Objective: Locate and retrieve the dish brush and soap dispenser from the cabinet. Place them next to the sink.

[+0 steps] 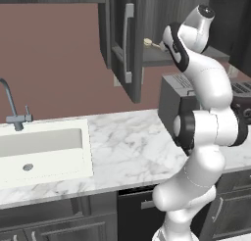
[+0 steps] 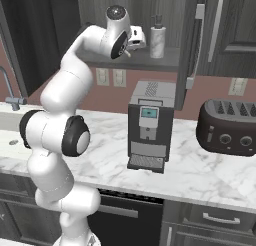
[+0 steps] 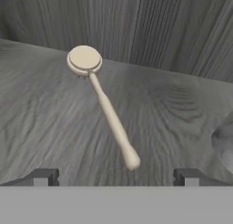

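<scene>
The dish brush (image 3: 107, 108) lies flat on the cabinet shelf (image 3: 41, 127), its round pale head away from me and its handle end close to my fingertips. My gripper (image 3: 116, 177) is open, its two tips standing wide on either side of the handle end, with nothing between them. From the right base view the gripper (image 2: 141, 41) is inside the open cabinet (image 2: 192, 40), just left of the soap dispenser (image 2: 158, 40), which stands upright on the shelf. The brush head (image 1: 147, 41) peeks out beside the arm. The sink (image 1: 44, 147) is at the lower left.
The open cabinet door (image 1: 128, 44) with its silver bar handle hangs left of the arm. A coffee machine (image 2: 150, 125) and a toaster (image 2: 227, 127) stand on the marble counter (image 1: 127, 147) below the shelf. The faucet (image 1: 12, 108) rises behind the sink.
</scene>
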